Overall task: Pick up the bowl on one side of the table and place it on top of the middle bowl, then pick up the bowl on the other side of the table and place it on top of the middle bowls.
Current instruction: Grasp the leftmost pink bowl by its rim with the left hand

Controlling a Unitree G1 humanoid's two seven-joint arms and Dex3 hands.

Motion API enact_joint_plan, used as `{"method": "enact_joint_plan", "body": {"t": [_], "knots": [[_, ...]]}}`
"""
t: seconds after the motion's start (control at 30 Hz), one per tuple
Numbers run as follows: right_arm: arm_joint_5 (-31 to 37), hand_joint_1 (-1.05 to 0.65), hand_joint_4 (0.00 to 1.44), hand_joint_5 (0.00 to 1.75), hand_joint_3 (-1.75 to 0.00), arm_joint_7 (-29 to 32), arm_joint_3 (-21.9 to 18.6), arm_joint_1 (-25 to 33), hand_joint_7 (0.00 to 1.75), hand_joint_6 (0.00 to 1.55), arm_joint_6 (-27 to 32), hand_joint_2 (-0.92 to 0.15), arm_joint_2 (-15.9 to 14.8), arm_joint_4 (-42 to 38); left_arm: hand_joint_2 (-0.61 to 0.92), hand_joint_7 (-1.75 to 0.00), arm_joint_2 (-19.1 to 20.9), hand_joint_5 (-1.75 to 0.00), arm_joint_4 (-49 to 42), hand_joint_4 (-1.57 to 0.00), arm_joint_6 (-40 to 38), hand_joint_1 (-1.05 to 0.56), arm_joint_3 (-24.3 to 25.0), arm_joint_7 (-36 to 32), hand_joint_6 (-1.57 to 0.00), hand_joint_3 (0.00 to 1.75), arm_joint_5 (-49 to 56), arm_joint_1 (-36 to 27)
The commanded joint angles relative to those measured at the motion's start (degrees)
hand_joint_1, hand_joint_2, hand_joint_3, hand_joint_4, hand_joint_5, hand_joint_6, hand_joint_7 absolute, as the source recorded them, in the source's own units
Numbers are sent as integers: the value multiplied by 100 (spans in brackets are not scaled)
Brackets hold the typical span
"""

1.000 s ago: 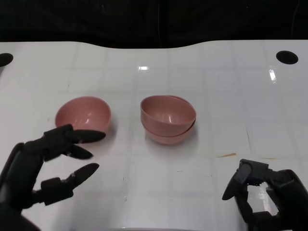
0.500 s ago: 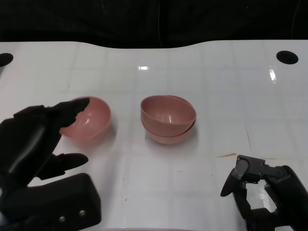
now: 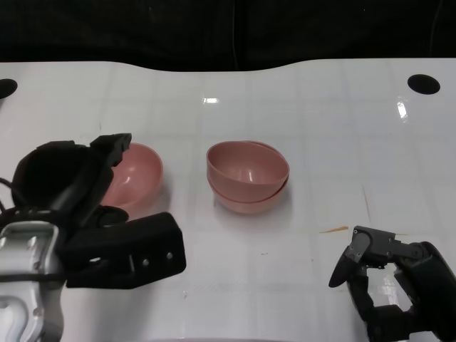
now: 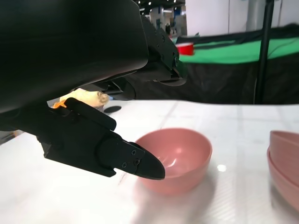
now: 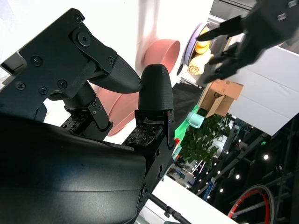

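Observation:
A single pink bowl point(image 3: 139, 173) stands upright at the left of the white table point(image 3: 320, 142). In the middle, two pink bowls are nested into a stack point(image 3: 248, 174). My left hand point(image 3: 85, 206) is at the single bowl's near-left side, empty, with its fingers spread and its upper fingers point(image 3: 114, 146) over the rim. In the left wrist view the bowl point(image 4: 180, 158) lies just beyond the thumb point(image 4: 117, 154), with no contact visible. My right hand point(image 3: 392, 285) hovers above the table at the front right, holding nothing, its fingers point(image 5: 154, 88) closed.
Two black holes mark the table's far corners, one at the right point(image 3: 424, 83) and one at the left point(image 3: 6, 87). A small brown mark point(image 3: 333, 229) lies on the table in front of my right hand. Black cloth runs behind the far edge.
My left hand has moved forward and turned at the wrist, reaching the left bowl and now hiding its near-left rim. The right hand and the bowls have stayed put.

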State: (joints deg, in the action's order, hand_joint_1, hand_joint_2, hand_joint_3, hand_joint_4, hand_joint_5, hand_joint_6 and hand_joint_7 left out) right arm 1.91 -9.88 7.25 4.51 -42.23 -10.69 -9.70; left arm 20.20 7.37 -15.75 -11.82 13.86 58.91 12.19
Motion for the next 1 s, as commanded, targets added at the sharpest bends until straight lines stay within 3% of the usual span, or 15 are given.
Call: {"method": "enact_joint_plan", "body": {"t": [0.03, 0.53, 0.87, 0.93, 0.97, 1.0], "knots": [[-1, -26, 93, 175, -133, -18, -62, 43, 155, 79, 36, -42, 13, 75, 88, -1, 19, -16, -498, -48, -182, -57, -205, -10, -38, 1, 129, 302], [55, -26, 92, 175, -130, -35, -98, 83, 154, 79, 159, -45, 42, 174, 92, -1, -159, -10, -2666, -57, -350, -56, -949, -260, -41, 1, -170, 1323], [124, -24, 90, 175, -130, 0, -136, 107, 153, 80, 170, -44, 59, 173, 92, -4, -366, -14, -4561, -75, 261, -42, -1325, -1090, -52, 4, -602, 2037], [122, -25, 90, 175, -130, 1, -141, 108, 153, 80, 167, -44, 63, 173, 92, -3, -356, -101, -4925, -66, 625, -34, -1365, -1457, -72, 10, -733, 2118], [120, -25, 90, 175, -130, 1, -140, 108, 153, 80, 169, -44, 67, 174, 92, -8, -343, -133, -5091, -71, 833, -33, -1371, -1655, -89, 15, -802, 2147], [107, -24, 90, 175, -130, -3, -137, 107, 153, 80, 172, -44, 75, 176, 92, -10, -330, -144, -5248, -75, 1001, -33, -1390, -1893, -98, 15, -840, 2172]]}}
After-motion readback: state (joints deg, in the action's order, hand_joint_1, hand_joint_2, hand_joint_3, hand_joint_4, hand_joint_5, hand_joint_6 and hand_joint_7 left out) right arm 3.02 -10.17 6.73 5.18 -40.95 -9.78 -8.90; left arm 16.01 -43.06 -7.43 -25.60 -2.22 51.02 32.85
